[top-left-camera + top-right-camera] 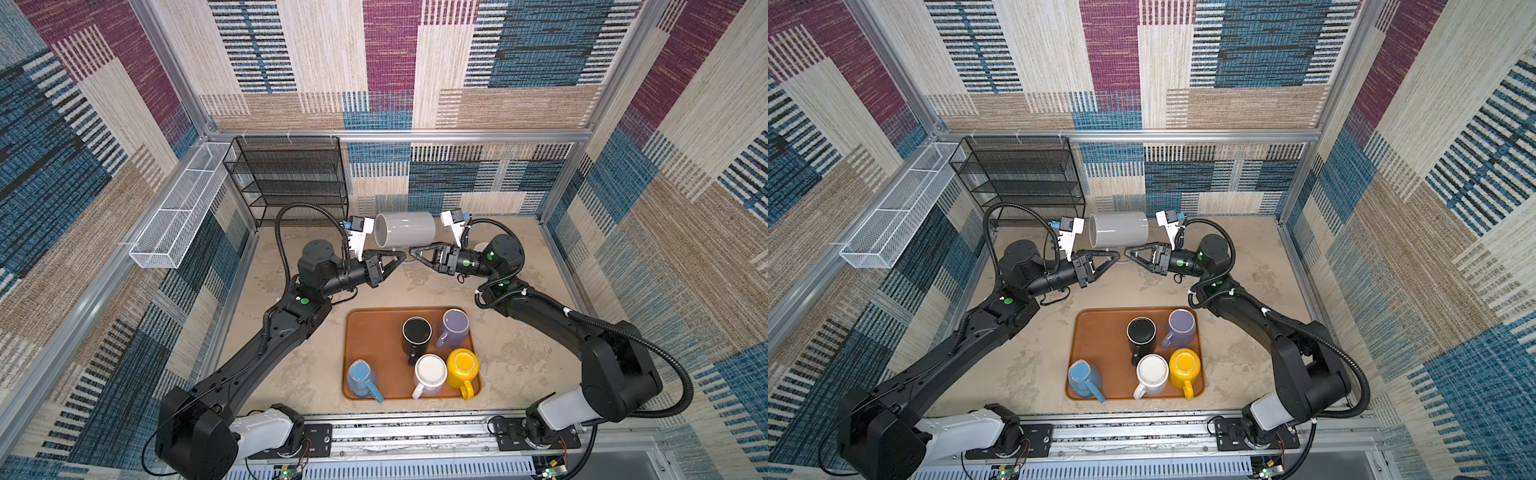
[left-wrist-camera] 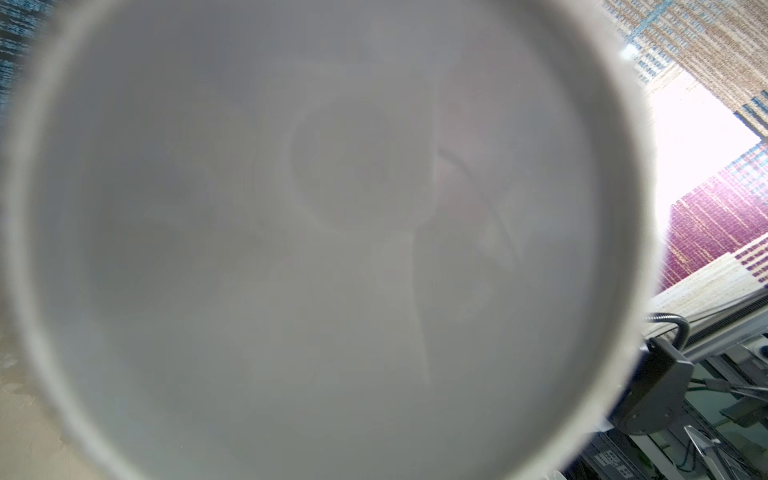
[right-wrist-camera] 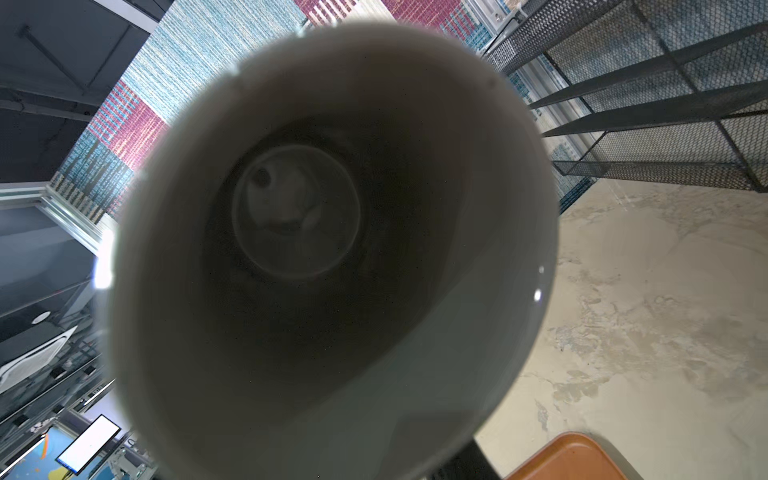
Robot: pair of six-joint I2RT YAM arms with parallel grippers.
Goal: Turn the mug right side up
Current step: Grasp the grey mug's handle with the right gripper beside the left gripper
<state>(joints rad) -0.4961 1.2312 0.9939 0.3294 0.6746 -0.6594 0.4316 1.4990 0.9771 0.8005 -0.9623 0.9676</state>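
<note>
Left pincer [image 1: 400,254] is clenched just under the grey mug [image 1: 405,234] and holds it up over the far middle of the worktop [image 1: 523,353]. The mug lies on its side, mouth to the right and base to the left. Right pincer [image 1: 414,252] points at the left one, with their tips almost meeting beneath the mug; I cannot tell whether it is clenched or released. Nearer, a brown tray [image 1: 368,332] carries five other mugs [image 1: 417,332].
</note>
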